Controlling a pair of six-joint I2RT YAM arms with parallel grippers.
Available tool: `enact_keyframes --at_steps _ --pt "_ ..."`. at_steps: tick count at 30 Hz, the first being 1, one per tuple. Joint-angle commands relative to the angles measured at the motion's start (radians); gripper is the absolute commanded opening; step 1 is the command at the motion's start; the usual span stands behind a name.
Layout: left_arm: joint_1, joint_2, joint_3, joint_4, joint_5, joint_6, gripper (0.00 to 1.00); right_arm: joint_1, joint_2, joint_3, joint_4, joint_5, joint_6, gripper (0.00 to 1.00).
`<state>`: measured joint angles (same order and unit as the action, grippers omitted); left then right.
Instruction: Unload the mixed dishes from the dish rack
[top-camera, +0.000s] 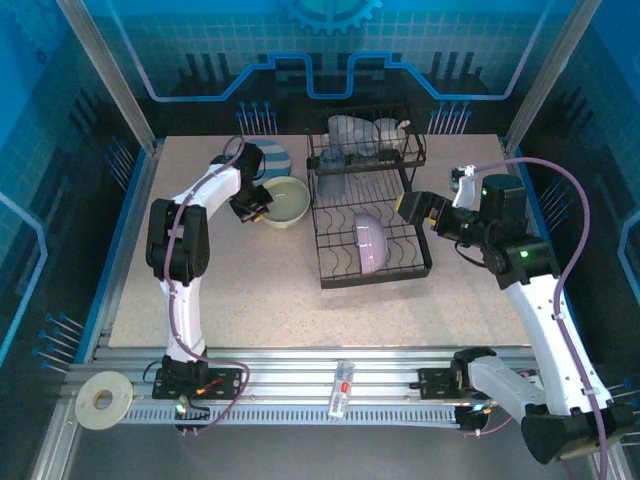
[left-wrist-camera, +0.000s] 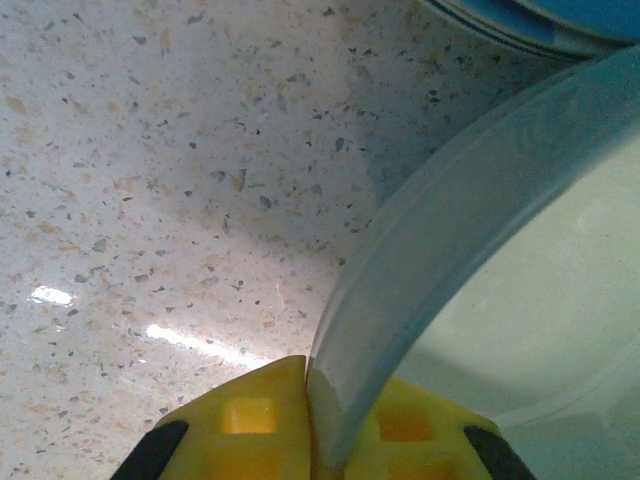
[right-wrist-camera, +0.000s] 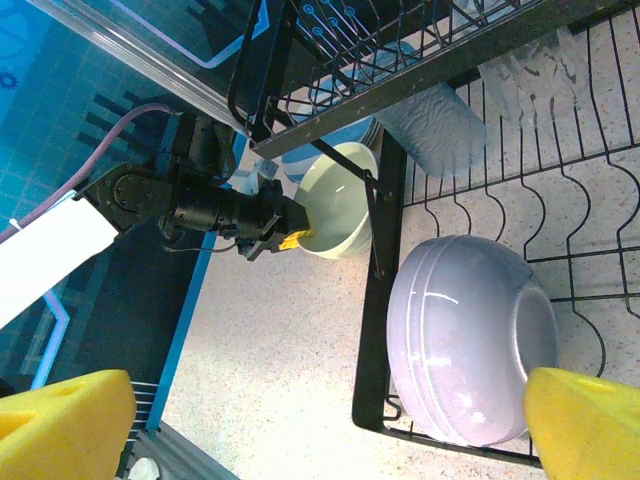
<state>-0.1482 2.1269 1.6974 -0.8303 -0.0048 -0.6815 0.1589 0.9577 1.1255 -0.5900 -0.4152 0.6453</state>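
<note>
Slippage is the risk: the left pincer (left-wrist-camera: 320, 425), clamped on the thin rim of the pale green round bowl (top-camera: 287, 202), holds only an edge, so a quick tilt could twist it loose onto the blue-striped round plate (top-camera: 272, 157) just beyond. That bowl opens upward; being round, it has no long axis. The right pincer (right-wrist-camera: 325, 430), jaws apart, faces the lavender bowl (right-wrist-camera: 470, 340) ahead in the black wire dish rack (top-camera: 330, 272).

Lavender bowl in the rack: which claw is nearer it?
Right. The right claw hangs open at the right side of the dish rack, close to the lavender bowl; the left claw is left of the rack, shut on the pale green bowl.
</note>
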Motion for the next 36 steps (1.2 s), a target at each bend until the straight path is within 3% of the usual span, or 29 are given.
enact_keyframes --at_steps 1,3,19,21,25,26,36 --pt "-0.005 0.001 0.062 0.013 0.006 -0.023 0.00 0.017 -0.019 0.010 -0.031 0.014 -0.021 1.00" --pt "-0.005 0.002 0.066 0.011 0.005 -0.023 0.02 0.017 -0.019 0.010 -0.032 0.018 -0.022 1.00" --pt "-0.004 -0.030 0.090 -0.005 0.025 -0.013 0.47 0.018 0.009 0.009 -0.039 0.038 -0.029 1.00" --pt "-0.004 -0.047 0.084 -0.008 0.021 -0.012 0.58 0.018 0.013 0.007 -0.046 0.048 -0.032 1.00" --pt "-0.004 -0.090 0.074 -0.026 0.002 -0.001 0.95 0.022 0.025 0.000 -0.053 0.063 -0.038 1.00" --pt "-0.004 -0.103 0.070 -0.027 0.000 0.006 0.99 0.022 0.031 -0.001 -0.055 0.065 -0.040 1.00" --pt "0.004 -0.274 0.005 -0.008 0.045 0.060 0.99 0.068 0.097 -0.007 -0.092 0.121 -0.104 1.00"
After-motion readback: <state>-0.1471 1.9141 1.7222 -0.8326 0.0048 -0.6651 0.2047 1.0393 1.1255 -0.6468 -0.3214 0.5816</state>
